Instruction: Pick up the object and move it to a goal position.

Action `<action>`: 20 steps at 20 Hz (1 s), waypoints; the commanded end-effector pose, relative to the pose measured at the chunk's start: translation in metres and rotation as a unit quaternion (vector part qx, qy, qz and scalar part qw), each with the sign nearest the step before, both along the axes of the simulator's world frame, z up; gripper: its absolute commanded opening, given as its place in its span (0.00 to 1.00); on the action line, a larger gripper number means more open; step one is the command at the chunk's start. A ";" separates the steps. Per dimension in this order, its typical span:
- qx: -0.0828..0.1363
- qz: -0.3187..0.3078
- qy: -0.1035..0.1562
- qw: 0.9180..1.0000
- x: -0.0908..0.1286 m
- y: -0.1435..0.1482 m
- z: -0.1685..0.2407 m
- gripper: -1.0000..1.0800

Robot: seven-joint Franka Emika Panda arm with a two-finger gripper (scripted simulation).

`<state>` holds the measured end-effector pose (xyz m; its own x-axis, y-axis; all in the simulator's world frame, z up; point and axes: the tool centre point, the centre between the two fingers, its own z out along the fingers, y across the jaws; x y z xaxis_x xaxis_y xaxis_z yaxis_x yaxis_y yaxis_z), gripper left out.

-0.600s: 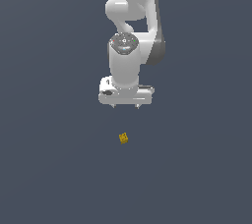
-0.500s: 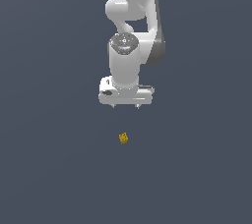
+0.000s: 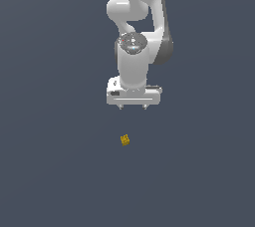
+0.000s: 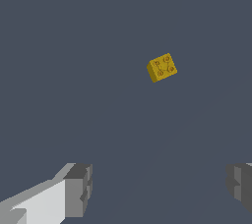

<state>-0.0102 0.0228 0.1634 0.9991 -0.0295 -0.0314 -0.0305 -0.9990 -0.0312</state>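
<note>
The object (image 3: 125,140) is a tiny mustard-yellow block lying alone on the dark grey floor; in the wrist view the object (image 4: 162,67) shows several darker studs on its top. The white gripper (image 3: 132,107) hangs above the floor, farther back in the exterior view than the object and well apart from it. Its two short fingertips (image 3: 120,107) point down with a wide gap between them. In the wrist view the gripper (image 4: 160,188) stands open, its grey pads (image 4: 78,190) far apart, and nothing lies between them.
The white arm (image 3: 137,22) rises behind the gripper toward the top of the exterior view. A plain dark grey floor (image 3: 60,171) fills both views.
</note>
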 end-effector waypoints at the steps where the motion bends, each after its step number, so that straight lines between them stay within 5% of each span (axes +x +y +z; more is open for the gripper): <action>1: 0.000 -0.001 0.000 1.000 0.000 0.000 0.000 0.96; 10: -0.003 0.031 -0.003 1.000 0.017 -0.004 -0.012 0.96; 20: -0.009 0.121 -0.011 0.993 0.063 -0.017 -0.050 0.96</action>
